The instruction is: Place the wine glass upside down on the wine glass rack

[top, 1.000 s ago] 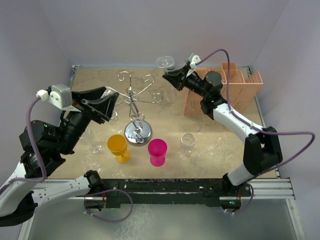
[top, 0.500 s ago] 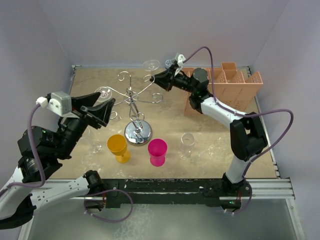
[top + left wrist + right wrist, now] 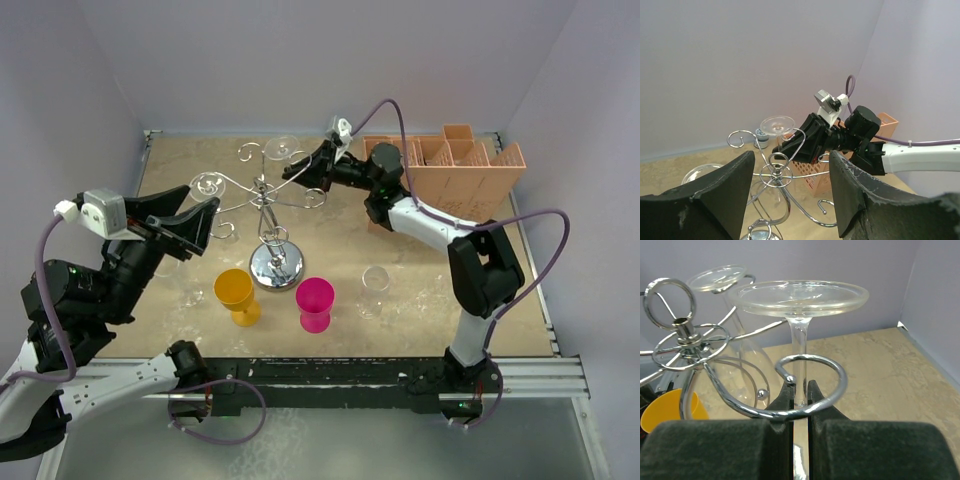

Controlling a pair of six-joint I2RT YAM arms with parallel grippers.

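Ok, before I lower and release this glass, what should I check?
1. Inverted wine glass, foot up: ok.
2. Grip of right gripper on the stem: ok.
3. Stem inside a curl of the wine glass rack: not ok, by the right wrist view.
4. Foot seated on that curl: not ok, it stands above.
5. Open left gripper, nothing held: ok.
6. Gap between left gripper and the other glass on the rack: cannot tell.
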